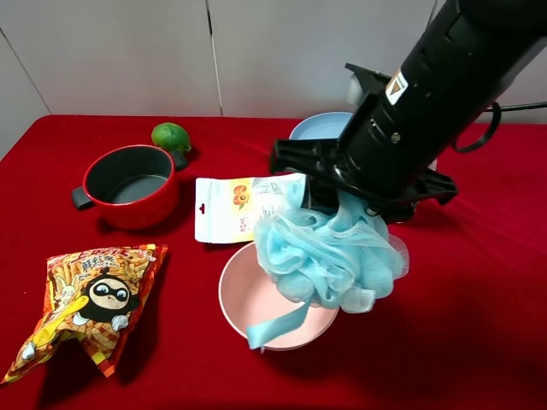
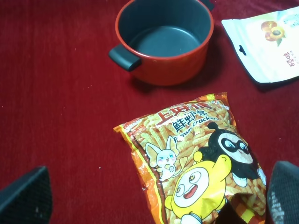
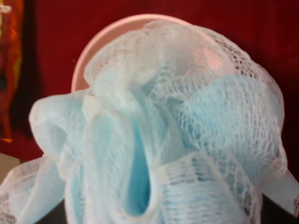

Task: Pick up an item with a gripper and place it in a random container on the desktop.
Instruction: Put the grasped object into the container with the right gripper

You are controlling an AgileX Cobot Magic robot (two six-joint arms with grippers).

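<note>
**Pouf held over bowl: handling and count**

Nearest, lower left of the exterior frame: one orange snack bag (image 1: pixel 90 303) lying flat on the red surface (image 1: pixel 479 342).

Lower centre: one pink bowl (image 1: pixel 244 299). Above its right half hangs one light blue bath pouf (image 1: pixel 329 256), its ribbon loop (image 1: pixel 278 326) trailing across the bowl's near rim. I cannot tell whether the mesh touches the bowl.

The right claw (image 1: pixel 333 198) is pinched on the pouf's top and buried in the mesh.

Handling, judged: very light, soft, springy, not fragile. The mesh snags rather than slips. Best hold is deep in the gathered core, since the ribbon would let it swing. It may cling when let go.

Mid frame: one white pouch (image 1: pixel 239 205), one red pot (image 1: pixel 132 184).

Far: one green fruit (image 1: pixel 171 137), one light blue plate (image 1: pixel 320 126).

The left claw (image 2: pixel 154 203) is spread wide, holding nothing, above the snack bag.
</note>
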